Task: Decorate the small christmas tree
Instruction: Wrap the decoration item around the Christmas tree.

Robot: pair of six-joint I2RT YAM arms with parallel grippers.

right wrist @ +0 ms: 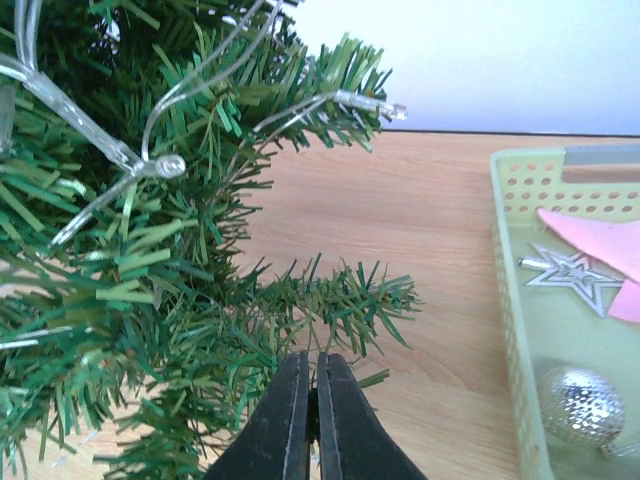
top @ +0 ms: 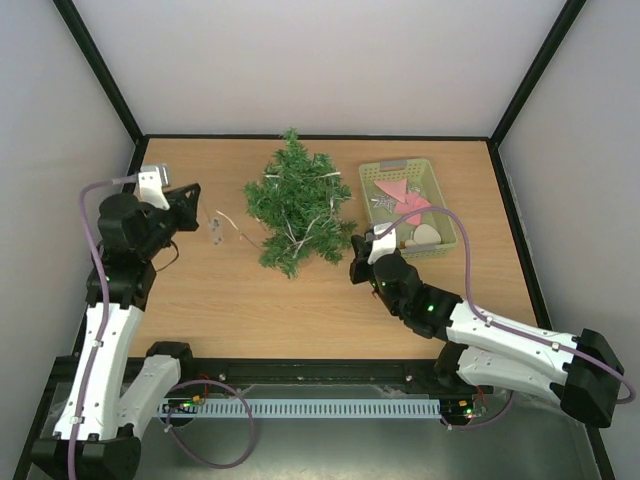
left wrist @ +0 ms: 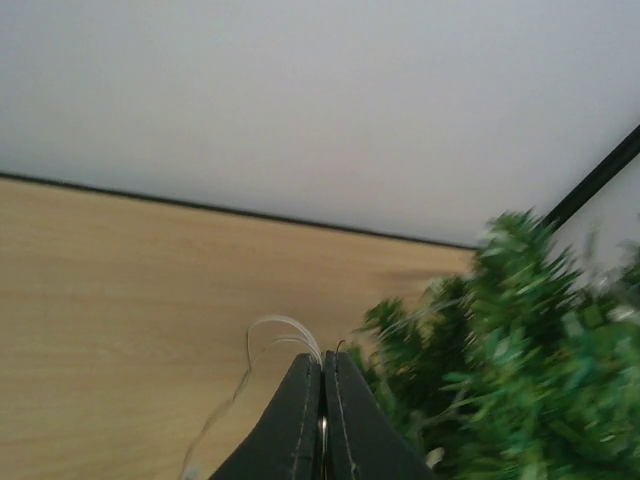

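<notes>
Though light-strung, small christmas tree bristly dark green; left gripper, right gripper closed.

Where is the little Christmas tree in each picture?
Top view: small christmas tree mid-table, toward the back.
Left wrist: tree blurry at bottom right.
Right wrist: tree fills the left side.
Shared landmark: the wooden table under it.

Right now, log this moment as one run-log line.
tree: lights strung | left gripper: shut, left of tree | right gripper: shut, at a branch | basket: ornaments inside
</notes>
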